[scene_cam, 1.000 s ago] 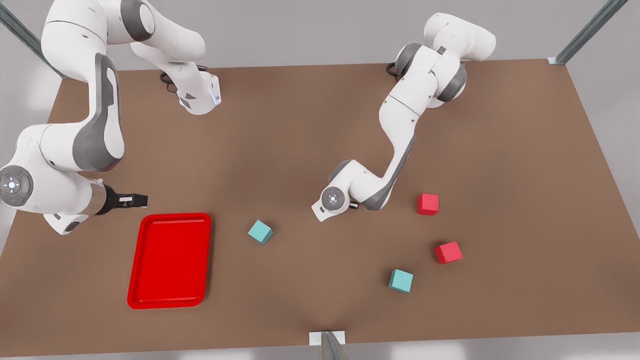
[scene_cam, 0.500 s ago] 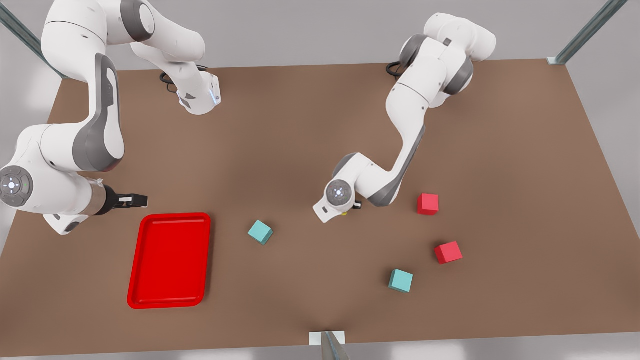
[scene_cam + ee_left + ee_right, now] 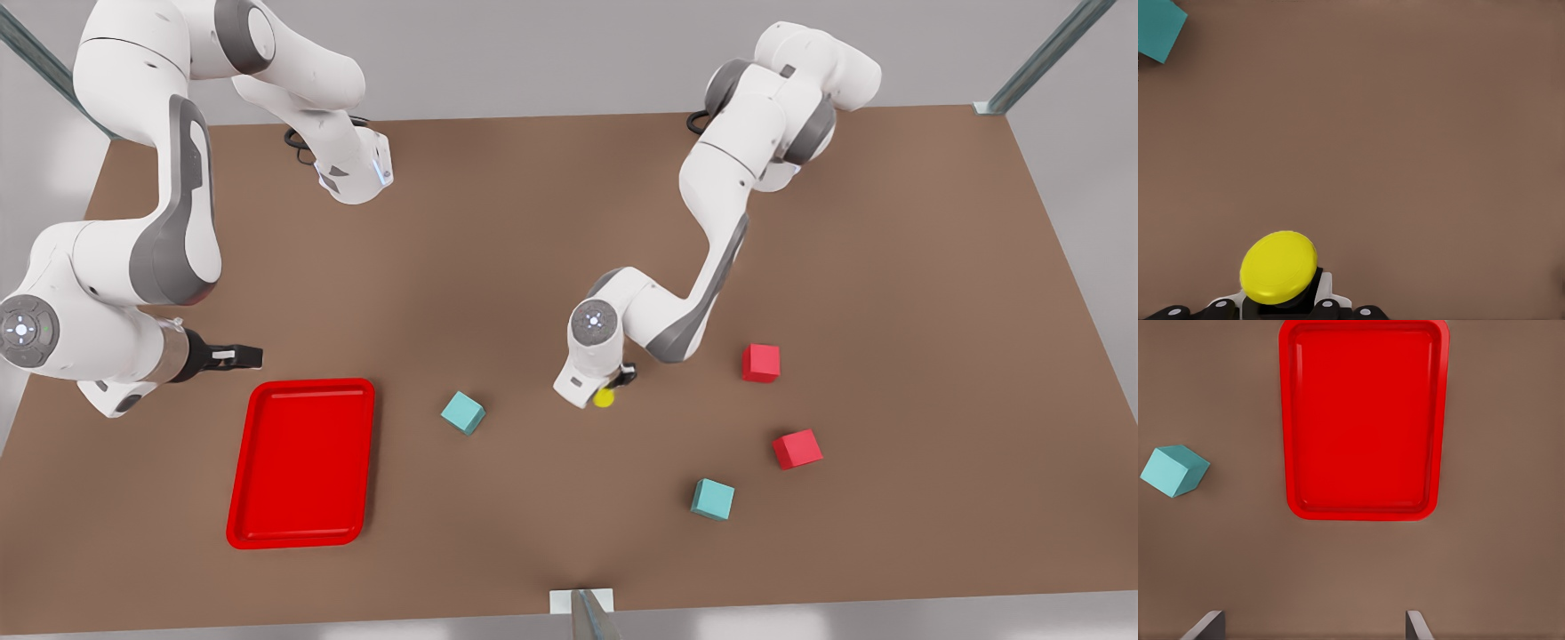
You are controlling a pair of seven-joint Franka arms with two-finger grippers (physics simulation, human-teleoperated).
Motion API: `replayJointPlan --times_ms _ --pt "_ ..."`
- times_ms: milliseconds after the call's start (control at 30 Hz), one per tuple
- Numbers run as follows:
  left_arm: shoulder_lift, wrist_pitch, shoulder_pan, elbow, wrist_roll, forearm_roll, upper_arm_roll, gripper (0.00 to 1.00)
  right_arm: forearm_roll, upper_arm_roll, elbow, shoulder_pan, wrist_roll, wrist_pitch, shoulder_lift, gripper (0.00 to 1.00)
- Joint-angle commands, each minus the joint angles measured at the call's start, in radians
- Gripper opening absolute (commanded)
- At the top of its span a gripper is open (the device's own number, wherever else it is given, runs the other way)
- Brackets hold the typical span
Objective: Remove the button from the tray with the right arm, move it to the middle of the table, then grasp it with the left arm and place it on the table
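The button [image 3: 604,397], with its yellow cap [image 3: 1278,267] on a dark body, sits in my left gripper [image 3: 615,382], which is shut on it near the middle of the table [image 3: 498,267]. In the left wrist view the left gripper [image 3: 1298,311] holds the button close to the camera, well above the tabletop. My right gripper [image 3: 252,356] waits just beyond the far rim of the red tray [image 3: 302,462]. The right gripper [image 3: 1309,627] is open with nothing between its fingers. The tray [image 3: 1363,420] holds nothing.
A teal cube [image 3: 463,412] lies between the tray and the button, and shows too in the right wrist view [image 3: 1158,30] [image 3: 1175,471]. Two red cubes [image 3: 761,363] [image 3: 797,449] and another teal cube [image 3: 713,499] lie toward the front view's right.
The left arm's wrist has swung and risen, and the yellow button has come into sight below it. The right arm has not moved.
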Motion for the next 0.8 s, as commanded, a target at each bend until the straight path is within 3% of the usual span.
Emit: replayJointPlan --times_ms 0,133,267,367,533,767 --pt "0.001 0.172 -0.005 -0.001 -0.659 0.03 0.0 0.5 0.001 0.0 0.0 0.0 0.0 -0.002 -0.001 1.0" --pt "0.018 0.329 -0.074 -0.013 -0.729 0.031 0.086 0.5 -0.001 0.0 0.0 0.0 0.0 0.001 -0.001 1.0" --pt "0.066 0.491 -0.075 -0.032 -0.727 0.065 0.087 0.5 -0.001 0.0 -0.001 0.0 0.0 0.001 -0.001 1.0" --pt "0.077 0.491 -0.074 -0.03 -0.727 0.171 0.089 0.5 -0.001 0.0 -0.003 0.002 0.0 0.001 -0.001 1.0" --pt "0.115 0.525 -0.18 -0.032 -0.732 0.244 0.26 0.49 -0.001 0.0 -0.003 0.002 0.0 0.002 0.006 1.0" --pt "0.175 0.559 -0.248 -0.026 -0.736 0.278 0.369 0.49 -0.001 0.0 -0.001 0.002 0.0 0.001 0.006 1.0"
